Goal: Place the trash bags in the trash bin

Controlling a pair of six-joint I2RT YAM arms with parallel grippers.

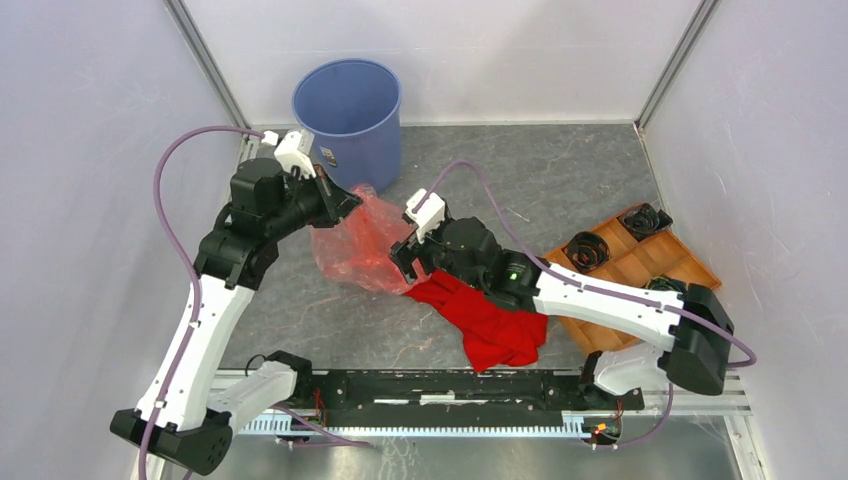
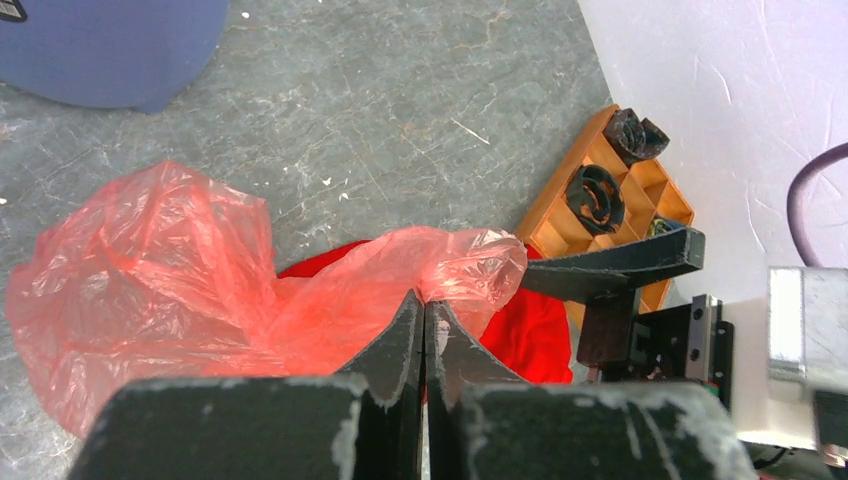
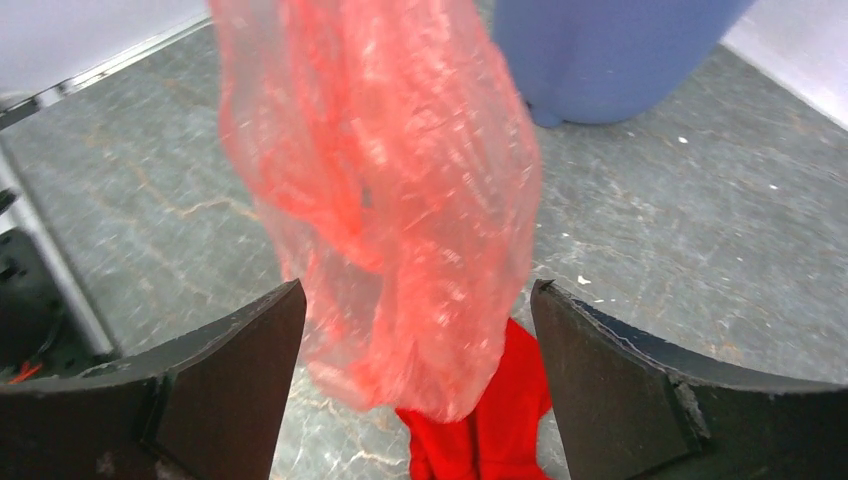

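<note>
The translucent red-orange trash bag hangs crumpled between the two arms, in front of the blue trash bin. My left gripper is shut on the bag's upper edge; in the left wrist view the jaws are closed together with the bag's film pinched at the tips. My right gripper is open next to the bag's right side; in the right wrist view the bag hangs between its spread fingers, untouched. The bin stands behind.
An opaque red cloth lies on the table under the right arm. An orange-brown compartment tray with black coiled items sits at the right. White walls enclose the grey table.
</note>
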